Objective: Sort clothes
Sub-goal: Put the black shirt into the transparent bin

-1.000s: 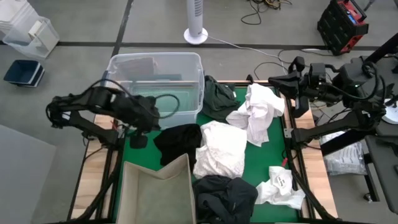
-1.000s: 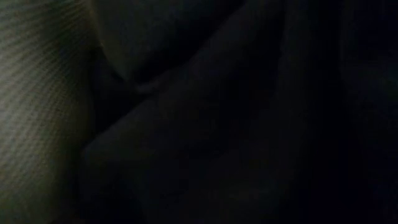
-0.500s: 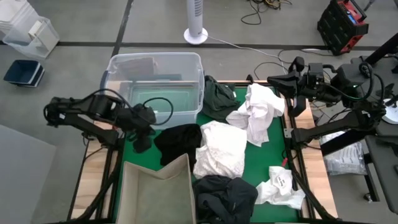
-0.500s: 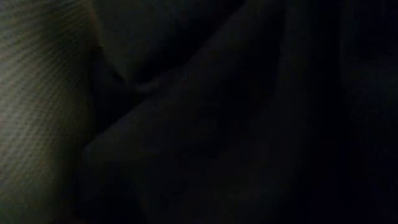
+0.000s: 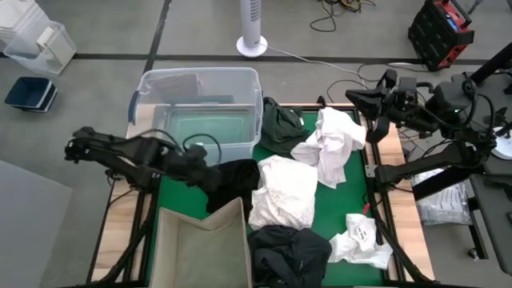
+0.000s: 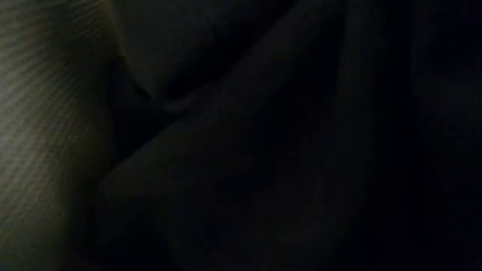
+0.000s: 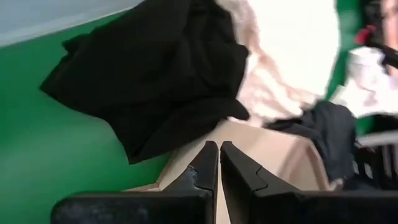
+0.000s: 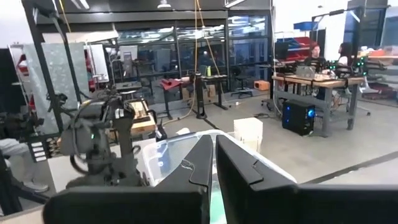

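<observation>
1. The left end effector (image 5: 194,164) is moving down well above the green bench (image 5: 180,200) near its left edge, fingers pressed together and holding nothing, its tip just beside the black garment (image 5: 228,182).
2. A clear tub (image 5: 200,112) fills the far left corner; a beige bin (image 5: 200,244) stands at the near left corner.
3. The black garment lies between tub and bin, crumpled, its near edge against the bin's rim.
4. A dark green garment (image 5: 280,126) is bunched at the far edge, just beside the tub.
5. A big white garment (image 5: 284,192) lies mid-bench, touching the black one.
6. A dark grey garment (image 5: 292,252) sits at the near edge beside the bin.
7. Another white garment (image 5: 332,144) is heaped toward the far right; a small white one (image 5: 362,238) lies by the near right corner.
8. The right end effector (image 5: 358,98) hangs above the far right corner, fingers pressed together, empty.
</observation>
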